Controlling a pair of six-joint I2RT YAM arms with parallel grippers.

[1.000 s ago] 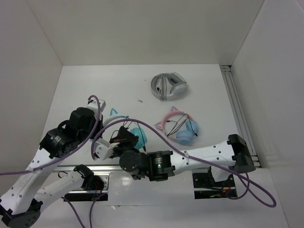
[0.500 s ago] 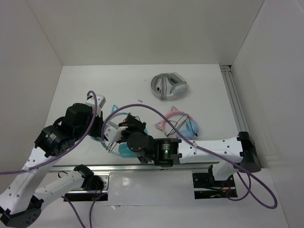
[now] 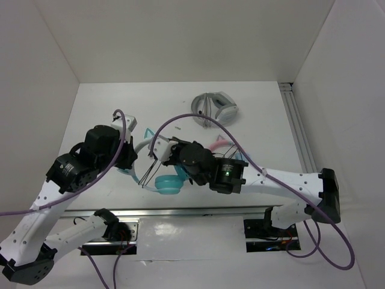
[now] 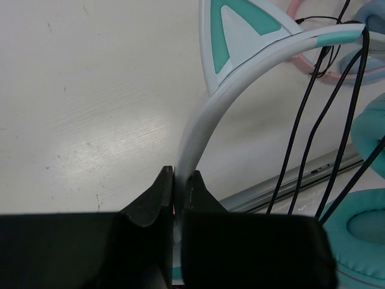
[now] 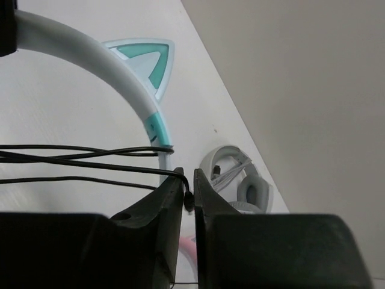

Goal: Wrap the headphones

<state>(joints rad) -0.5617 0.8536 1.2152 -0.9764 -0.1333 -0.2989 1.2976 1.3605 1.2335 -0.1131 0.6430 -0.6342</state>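
The teal cat-ear headphones (image 3: 167,183) are held up between my two arms. My left gripper (image 4: 179,180) is shut on the pale headband (image 4: 198,120), below a cat ear (image 4: 237,30). In the top view the left gripper (image 3: 133,158) is at the headband's left side. My right gripper (image 5: 188,201) is just opening to let go of the thin black cable (image 5: 90,164) near its plug end. Several cable strands run taut across the headband (image 5: 120,72). In the top view the right gripper (image 3: 162,152) sits just right of the headband, above the teal ear cup.
Grey-and-white headphones (image 3: 215,108) lie at the back centre. Pink cat-ear headphones (image 3: 218,144) lie just right of my right wrist, partly hidden by the arm. White walls close in the table on the left, back and right. A metal rail (image 3: 180,212) runs along the near edge.
My right gripper has swung back and to the right with the cable, drawing the strands over the headband. The left gripper has shifted slightly, still holding the headband.
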